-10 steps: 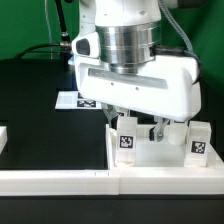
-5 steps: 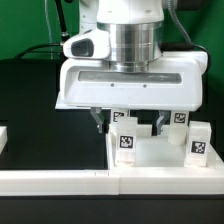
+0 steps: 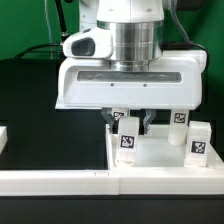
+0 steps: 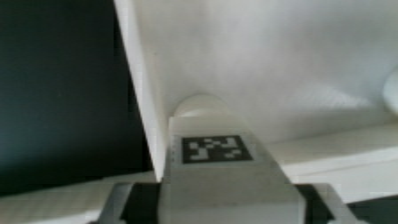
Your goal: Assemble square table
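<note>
The tool (image 3: 131,121), a white two-finger unit on the Panda arm, fills the upper middle of the exterior view. Its dark fingertips (image 3: 113,121) sit close on either side of a short white tagged leg (image 3: 127,138) at the centre of the frame, apparently pinching its top. In the wrist view the same leg (image 4: 215,150) shows its black-and-white tag low in the centre, with grey finger pads (image 4: 128,200) tight against both flanks, so the tool looks narrowed to the leg's width and gripping it.

The leg stands upright near the left edge of the large white tabletop (image 3: 160,155), which lies flat in the lower right of the exterior view. Its raised rim (image 3: 60,180) runs along the bottom of the frame. Three more tagged legs stand on the tabletop: one (image 3: 199,142) at the right edge of the frame and two (image 3: 178,121) partly hidden behind the tool. In the wrist view the tabletop's rim (image 4: 151,80) divides white plastic from the black bench (image 4: 54,90).

Outward, the black bench (image 3: 40,110) fills the left of the exterior view, with green backdrop (image 3: 25,25) at upper left.

The step in hand appears to be seating this leg into a corner socket. Whether it is fully home cannot be told. The next move likely calls for a steady downward push or twist, keeping the leg upright.
</note>
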